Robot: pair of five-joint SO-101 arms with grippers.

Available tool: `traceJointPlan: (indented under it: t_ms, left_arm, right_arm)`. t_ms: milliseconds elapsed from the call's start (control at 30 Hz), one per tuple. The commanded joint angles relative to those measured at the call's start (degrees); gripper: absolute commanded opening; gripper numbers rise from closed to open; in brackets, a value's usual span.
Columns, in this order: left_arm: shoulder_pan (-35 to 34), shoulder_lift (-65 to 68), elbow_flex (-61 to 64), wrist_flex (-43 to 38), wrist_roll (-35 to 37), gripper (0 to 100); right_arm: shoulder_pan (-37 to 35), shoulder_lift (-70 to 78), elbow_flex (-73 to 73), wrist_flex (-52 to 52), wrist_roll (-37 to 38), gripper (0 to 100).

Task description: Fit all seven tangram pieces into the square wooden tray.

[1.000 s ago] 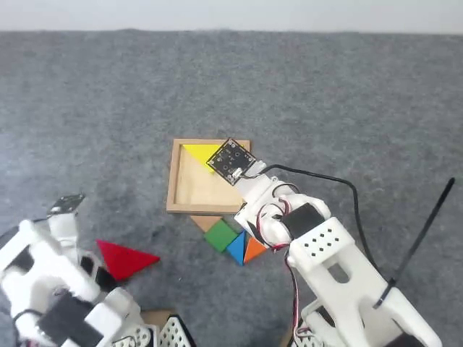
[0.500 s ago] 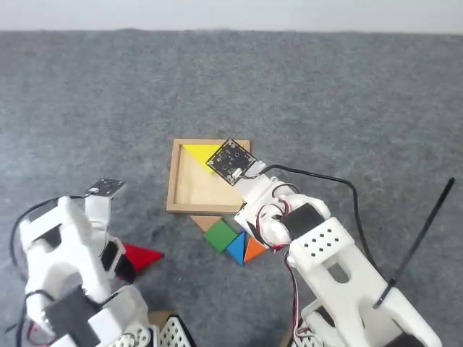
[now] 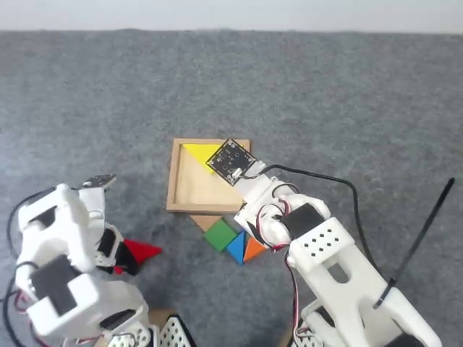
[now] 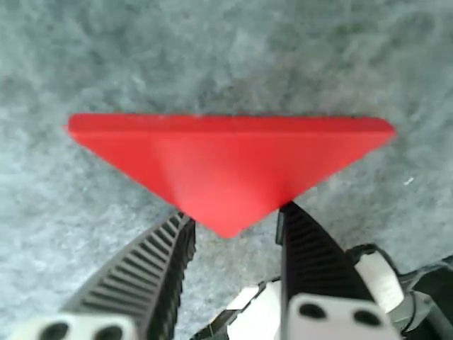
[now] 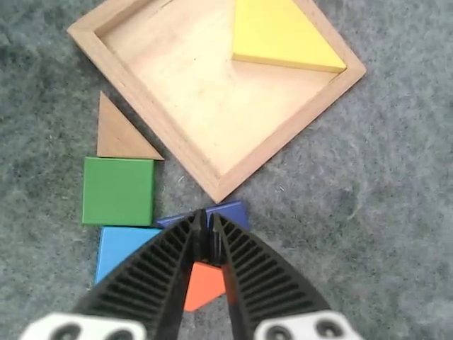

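Left claw (image 4: 236,214) gapes; tip of red triangle (image 4: 226,159) sits between jaws.

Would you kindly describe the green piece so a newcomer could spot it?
Find the square wooden tray on the grey mat. Pieces cluster just outside its near edge. The green piece is the only square there, between a tan triangle and a blue triangle.

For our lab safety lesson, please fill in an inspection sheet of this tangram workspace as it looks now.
Surface: grey carpet.
Job's things: wooden tray holds yellow triangle; red triangle, brown triangle, green square, light blue piece, dark blue piece, orange piece outside.
Clutter: nothing seen.
Grippers: left gripper open astride red triangle's tip; right gripper shut over dark blue piece.
Cables: black cable loops off right arm.
Surroundings: pale wall behind.
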Motion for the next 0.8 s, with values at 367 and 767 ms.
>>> traceJointPlan:
  t_ms: [367,767]
  left_arm:
    - [-2.90,-13.45,-3.74,-6.77,7.56,22]
    - [-1.58,-14.24,-2.86,-7.03,11.87,22]
  right_arm:
    - [0.48,-0.40,-0.53,-1.01,-0.35,0.7]
    - [0.48,-0.40,-0.53,-0.84,-0.35,0.7]
